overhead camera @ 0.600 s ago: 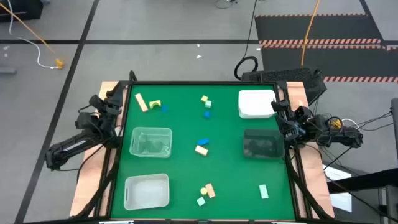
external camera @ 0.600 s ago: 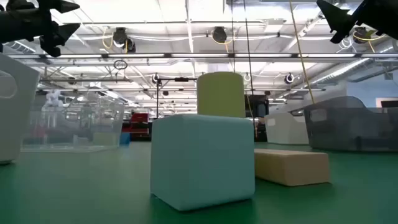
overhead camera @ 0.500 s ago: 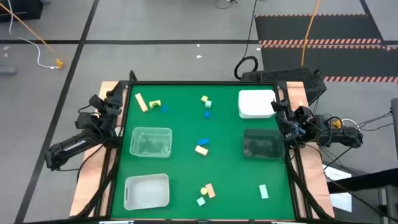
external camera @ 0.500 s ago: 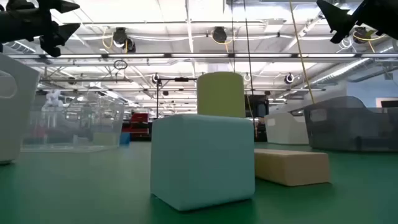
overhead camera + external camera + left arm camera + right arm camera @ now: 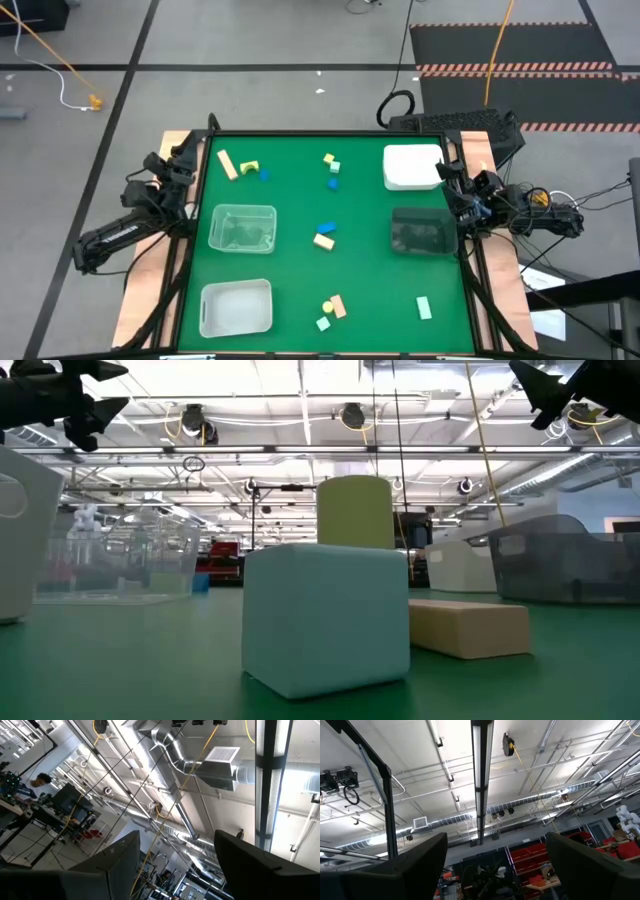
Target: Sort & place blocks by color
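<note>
Blocks [image 5: 325,240] scattered on green desk [image 5: 300,200]; both grippers (frame's left [image 5: 152,163] and right [image 5: 444,170] edges) spread-fingered, empty; no legible writing.

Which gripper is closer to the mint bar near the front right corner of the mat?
Right. The right gripper sits open at the mat's right edge, on the same side as the mint bar. The left gripper, also open, is parked across the mat at the far left edge.

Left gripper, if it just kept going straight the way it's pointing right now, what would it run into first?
Nothing close, as far as the pictures show. The left gripper is parked at the table's left edge, open, aimed up at the ceiling: between its fingers show only a silver duct and rafters far overhead. No blocks lie in that line, though depth is hard to judge.
</note>
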